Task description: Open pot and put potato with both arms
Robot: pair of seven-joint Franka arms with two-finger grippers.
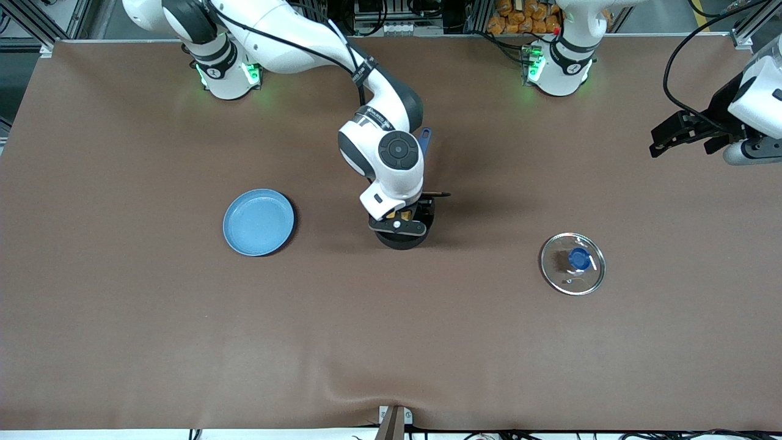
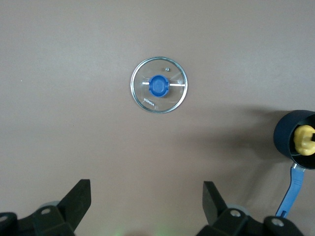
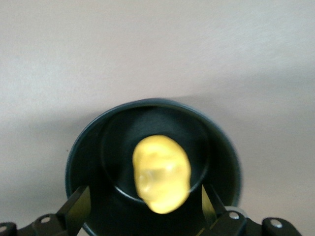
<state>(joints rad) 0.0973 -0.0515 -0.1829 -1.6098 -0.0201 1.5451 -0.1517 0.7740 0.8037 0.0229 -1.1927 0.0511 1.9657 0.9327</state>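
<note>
The black pot (image 1: 400, 239) stands open mid-table, its blue handle (image 1: 425, 139) pointing toward the arms' bases. My right gripper (image 1: 400, 223) hangs just over it, open. In the right wrist view the yellow potato (image 3: 161, 172) shows blurred inside the pot's rim (image 3: 88, 132), between the spread fingers of the right gripper (image 3: 143, 201) and touching neither. The left wrist view also shows the pot (image 2: 288, 137) with the potato (image 2: 305, 140) in it. The glass lid (image 1: 572, 263) with its blue knob lies flat on the table toward the left arm's end. My left gripper (image 1: 657, 143) is raised, open and empty.
A flat blue plate (image 1: 258, 221) lies toward the right arm's end, beside the pot. The lid (image 2: 159, 85) is well apart from the left gripper (image 2: 146, 191). Brown cloth covers the table, with a wrinkle at its front edge (image 1: 391, 391).
</note>
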